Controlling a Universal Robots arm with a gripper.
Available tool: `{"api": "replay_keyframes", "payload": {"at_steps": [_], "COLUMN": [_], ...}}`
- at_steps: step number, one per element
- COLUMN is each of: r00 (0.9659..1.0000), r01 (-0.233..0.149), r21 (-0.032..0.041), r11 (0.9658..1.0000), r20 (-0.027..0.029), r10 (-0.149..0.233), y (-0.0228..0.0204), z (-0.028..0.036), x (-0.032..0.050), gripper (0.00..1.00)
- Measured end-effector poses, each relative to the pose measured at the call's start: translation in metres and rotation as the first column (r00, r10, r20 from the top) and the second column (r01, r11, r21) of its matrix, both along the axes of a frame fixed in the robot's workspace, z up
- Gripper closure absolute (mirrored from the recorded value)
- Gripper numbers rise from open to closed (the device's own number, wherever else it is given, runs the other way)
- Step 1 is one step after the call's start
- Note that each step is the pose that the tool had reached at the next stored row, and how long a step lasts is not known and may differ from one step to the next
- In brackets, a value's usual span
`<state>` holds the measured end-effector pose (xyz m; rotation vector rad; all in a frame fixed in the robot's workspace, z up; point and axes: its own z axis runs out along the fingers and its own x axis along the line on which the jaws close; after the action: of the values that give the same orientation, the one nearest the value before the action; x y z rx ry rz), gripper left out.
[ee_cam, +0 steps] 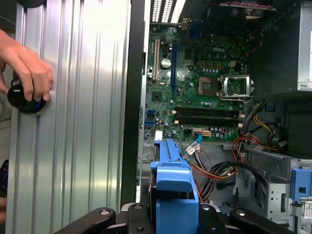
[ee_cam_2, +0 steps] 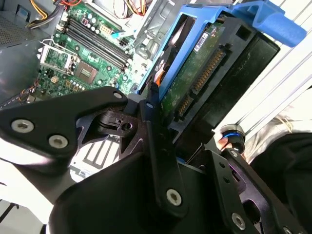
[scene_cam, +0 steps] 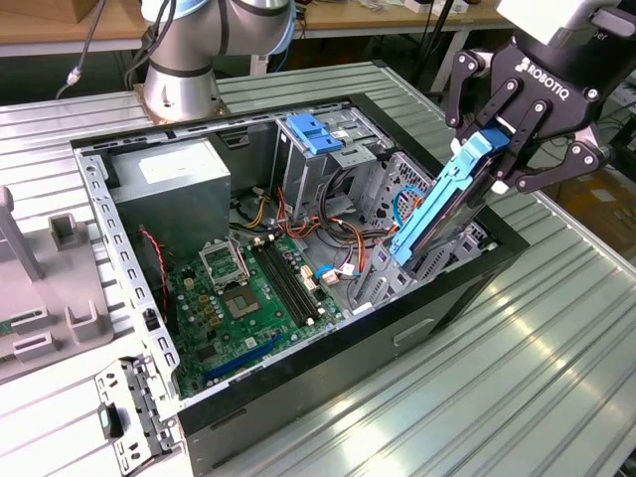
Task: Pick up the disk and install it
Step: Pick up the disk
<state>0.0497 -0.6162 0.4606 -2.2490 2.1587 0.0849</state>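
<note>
Exterior view: grips disk (scene_cam: 438,211) at its upper end with gripper (scene_cam: 500,157) closed, tilted, lower end down inside case (scene_cam: 348,350).

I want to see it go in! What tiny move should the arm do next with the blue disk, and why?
Probably ease the disk slightly down along its tilt: the gripper is shut on its upper end, and its lower end sits inside the case.

The disk (scene_cam: 437,199) has a smooth blue plastic frame, and the table (scene_cam: 556,338) is ribbed shiny metal.
</note>
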Motion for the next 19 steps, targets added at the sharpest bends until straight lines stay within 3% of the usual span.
{"api": "replay_keyframes", "payload": {"at_steps": [6, 19], "r00": [1.0000, 1.0000], "r01": [0.000, 0.000], "r21": [0.0000, 0.0000], "r11": [1.0000, 1.0000], "r20": [-0.0006, -0.0031], "r10": [0.000, 0.000], "y": [0.0000, -0.0002], "z": [0.0000, -0.0004], "x": [0.0077, 0.0350], "gripper": [0.64, 0.64]}}
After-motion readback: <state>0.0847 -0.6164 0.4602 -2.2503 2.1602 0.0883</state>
